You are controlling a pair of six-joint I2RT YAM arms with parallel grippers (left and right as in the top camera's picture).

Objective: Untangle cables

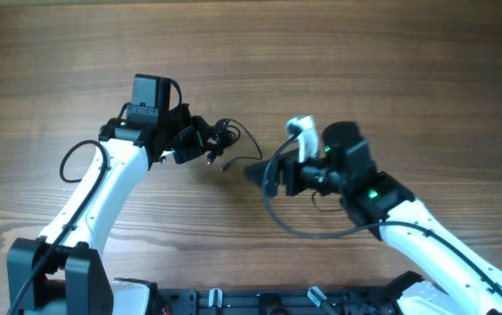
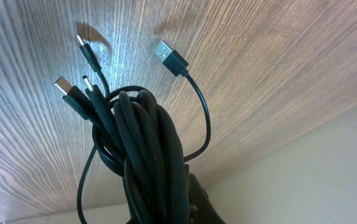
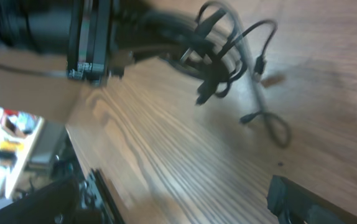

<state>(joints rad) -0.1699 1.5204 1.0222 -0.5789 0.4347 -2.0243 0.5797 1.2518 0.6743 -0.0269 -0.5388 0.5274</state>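
Cables, place: we see the cables [image 1: 222, 136] as one dark clump left of the table's [image 1: 382, 70] centre, right at the tip of the left gripper [image 1: 200, 143].

Cables, lie: in the left wrist view the clump hangs as a thick twist of cords above the wood. Several plug ends stick out of it, among them a flat USB plug [image 2: 170, 58] on a cord that curves out to the side.

Trailing cord: in the right wrist view one of the cords drops from the clump and curls above the wood.

Left gripper: pressed together on the clump, which we see held clear of the surface. We cannot make out the contact between fingers and cords, because the cords cover it.

Right gripper [image 1: 265, 175]: it sits to the right of the clump, near it but apart from it, and points toward it.

Right gripper, opening: spread wide. Its fingers [image 3: 303, 198] show at the two lower corners of its own view, with only bare wood between them. We see it holding and touching nothing.
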